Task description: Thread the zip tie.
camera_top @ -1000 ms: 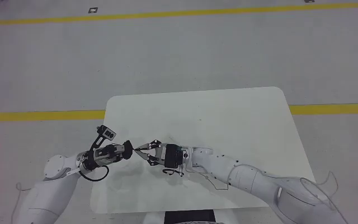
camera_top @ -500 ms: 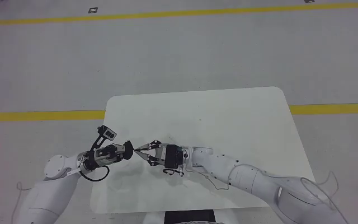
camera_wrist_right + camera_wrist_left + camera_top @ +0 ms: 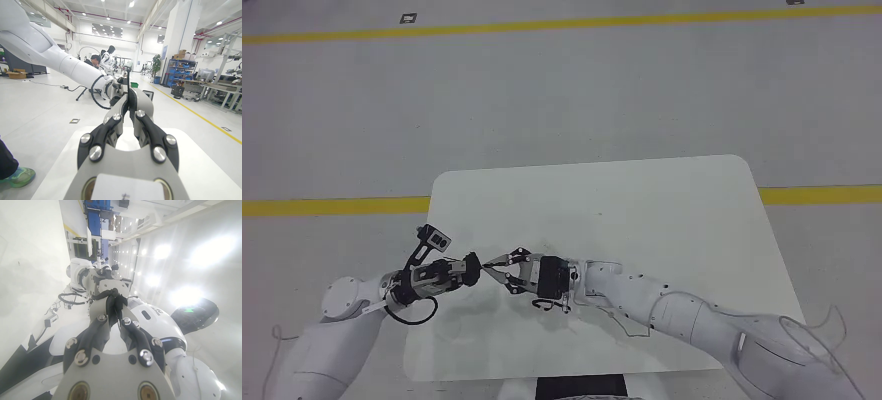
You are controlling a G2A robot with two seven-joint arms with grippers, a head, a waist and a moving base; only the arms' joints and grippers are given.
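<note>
Evidently the right gripper is clamped tight on the thin black plastic zip tie, leaving a free length standing past its tips, probably for aiming. Tip to tip at its 9 o'clock, the left gripper is pinched closed, I judge on the tie's other end. Both hang over the white rounded table, toward its 8 o'clock.
</note>
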